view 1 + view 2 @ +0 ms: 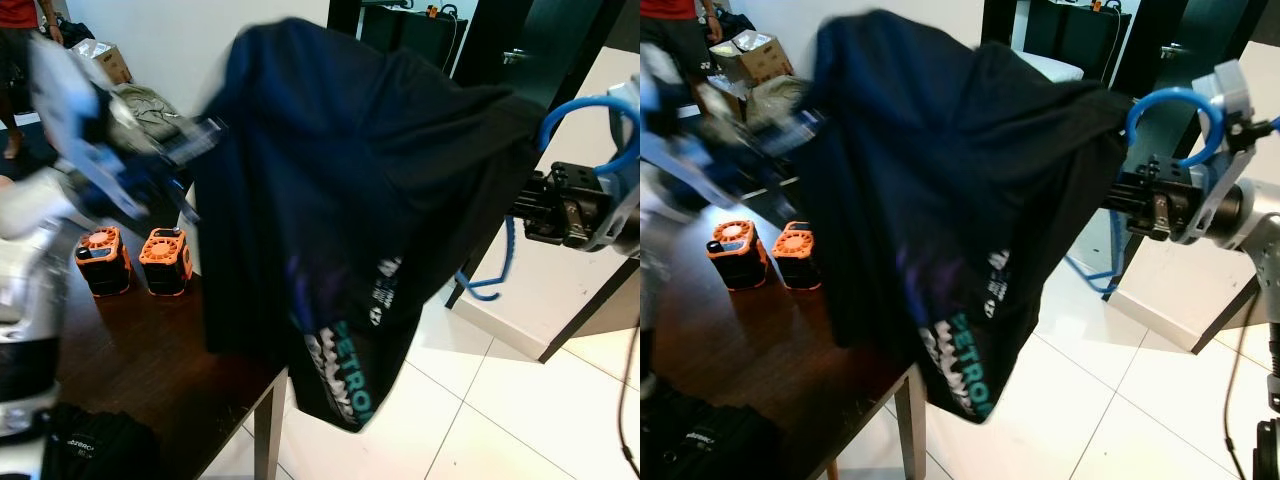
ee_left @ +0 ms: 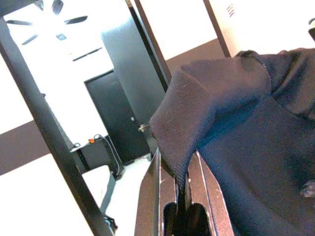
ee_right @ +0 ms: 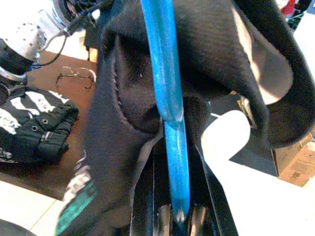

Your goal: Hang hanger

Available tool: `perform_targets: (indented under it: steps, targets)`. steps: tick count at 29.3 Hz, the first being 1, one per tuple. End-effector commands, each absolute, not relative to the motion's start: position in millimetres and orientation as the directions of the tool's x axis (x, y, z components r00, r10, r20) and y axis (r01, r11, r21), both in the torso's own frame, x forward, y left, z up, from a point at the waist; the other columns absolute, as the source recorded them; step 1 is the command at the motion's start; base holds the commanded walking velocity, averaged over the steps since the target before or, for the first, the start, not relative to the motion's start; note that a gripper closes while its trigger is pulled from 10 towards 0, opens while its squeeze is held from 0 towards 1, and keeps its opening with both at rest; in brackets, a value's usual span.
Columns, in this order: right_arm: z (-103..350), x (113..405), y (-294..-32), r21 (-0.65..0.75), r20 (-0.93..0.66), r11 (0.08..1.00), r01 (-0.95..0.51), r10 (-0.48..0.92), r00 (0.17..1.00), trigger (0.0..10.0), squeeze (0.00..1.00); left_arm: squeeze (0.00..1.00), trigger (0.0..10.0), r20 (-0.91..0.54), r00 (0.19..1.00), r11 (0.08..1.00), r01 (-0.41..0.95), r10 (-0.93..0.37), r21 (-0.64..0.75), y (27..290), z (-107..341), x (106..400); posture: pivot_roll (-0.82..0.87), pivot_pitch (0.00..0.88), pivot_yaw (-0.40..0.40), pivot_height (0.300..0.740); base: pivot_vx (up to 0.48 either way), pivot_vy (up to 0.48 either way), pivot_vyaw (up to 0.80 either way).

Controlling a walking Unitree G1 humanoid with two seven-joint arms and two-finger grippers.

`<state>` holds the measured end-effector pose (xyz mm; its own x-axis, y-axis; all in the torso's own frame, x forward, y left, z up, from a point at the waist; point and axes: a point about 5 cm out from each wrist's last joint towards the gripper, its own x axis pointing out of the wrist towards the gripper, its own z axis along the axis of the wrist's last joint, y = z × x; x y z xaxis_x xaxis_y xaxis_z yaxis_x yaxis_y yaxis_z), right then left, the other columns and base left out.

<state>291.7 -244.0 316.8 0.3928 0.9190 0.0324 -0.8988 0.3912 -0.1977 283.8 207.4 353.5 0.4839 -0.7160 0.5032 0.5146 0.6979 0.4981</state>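
A dark navy T-shirt (image 1: 340, 200) with teal lettering hangs spread in the air between my two grippers, above the table's edge. My right gripper (image 1: 1125, 205) reaches into the shirt's right side and is shut on a blue hanger (image 3: 170, 98); the hanger's hook (image 1: 580, 110) curves up beside the wrist. In the right wrist view the blue bar runs between the fingers (image 3: 209, 187) and up in front of the shirt's fabric. My left gripper (image 1: 190, 140), blurred, holds the shirt's left side; in the left wrist view its fingers (image 2: 211, 196) pinch a fold of the fabric (image 2: 187, 123).
A dark wooden table (image 1: 150, 340) carries two orange devices (image 1: 103, 258), a folded black garment (image 1: 90, 440) and eyeglasses (image 3: 74, 76). White tile floor (image 1: 480, 420) lies to the right. Black posts and a doorway (image 1: 500, 40) stand behind. A person (image 1: 15, 40) stands far left.
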Motion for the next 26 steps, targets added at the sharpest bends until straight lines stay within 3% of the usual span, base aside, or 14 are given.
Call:
perform_targets:
  steps: [1, 3, 6, 19, 26]
  targets:
    - [314, 291, -251, -0.196, 0.034, 0.426, -0.883, 0.903, 0.428, 10.0, 0.00, 0.00, 0.0, 0.560, 0.485, 0.741, 0.451, -0.672, 0.498, 225, 371, 277, -0.02, 0.000, -0.073, 0.740, 0.000, 0.000, 0.00]
    - [314, 291, -251, -0.196, 0.034, 0.426, -0.883, 0.903, 0.428, 10.0, 0.00, 0.00, 0.0, 0.560, 0.485, 0.741, 0.451, -0.672, 0.498, 225, 371, 277, -0.02, 0.000, -0.073, 0.740, 0.000, 0.000, 0.00]
    - [312, 288, -256, -0.174, 0.072, 0.456, -0.873, 0.890, 0.450, 10.0, 0.00, 0.00, 0.0, 0.657, 0.518, 0.836, 0.334, -0.548, 0.435, 260, 386, 269, -0.01, 0.000, -0.077, 0.740, 0.000, 0.000, 0.00]
    - [329, 280, -260, -0.170, 0.224, 0.442, -0.880, 0.888, 0.403, 10.0, 0.00, 0.00, 0.0, 0.669, 0.602, 0.900, 0.281, -0.436, 0.334, 270, 368, 279, -0.02, 0.000, -0.081, 0.740, 0.000, 0.000, 0.00]
    - [327, 274, -257, -0.147, 0.243, 0.391, -0.909, 0.905, 0.350, 10.0, 0.00, 0.00, 0.0, 0.666, 0.654, 0.933, 0.231, -0.359, 0.276, 278, 357, 289, -0.03, 0.000, -0.080, 0.740, 0.000, 0.000, 0.00]
